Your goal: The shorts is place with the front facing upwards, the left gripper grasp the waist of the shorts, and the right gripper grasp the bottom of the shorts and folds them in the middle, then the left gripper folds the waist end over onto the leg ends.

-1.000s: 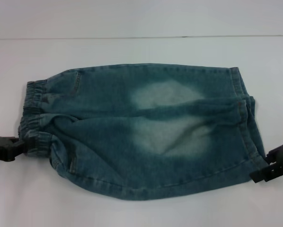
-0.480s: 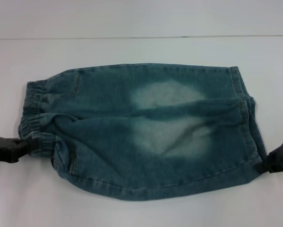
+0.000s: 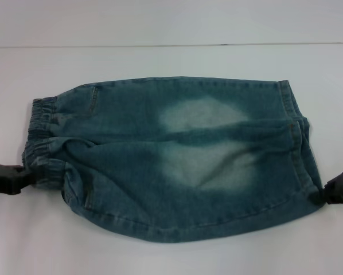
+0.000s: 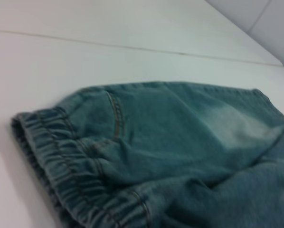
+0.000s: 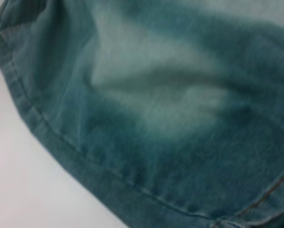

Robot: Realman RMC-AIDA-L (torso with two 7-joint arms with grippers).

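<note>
Blue denim shorts (image 3: 177, 154) lie flat on the white table, front up, with the elastic waist (image 3: 42, 132) to the left and the leg ends (image 3: 297, 143) to the right. My left gripper (image 3: 27, 176) touches the near corner of the waist. At the near corner of the leg hem is my right gripper (image 3: 329, 193), against the cloth. The left wrist view shows the gathered waist (image 4: 71, 175) close up. In the right wrist view the faded leg (image 5: 61, 147) of the shorts fills most of the picture. Neither wrist view shows its own gripper.
The white table (image 3: 171, 258) runs on all sides of the shorts. A seam in it crosses the head view as a thin line, with more white table behind it.
The right gripper has shifted slightly and closed at the near hem corner. The left gripper pushed onto the waist corner, then drew back slightly. The shorts have barely shifted.
</note>
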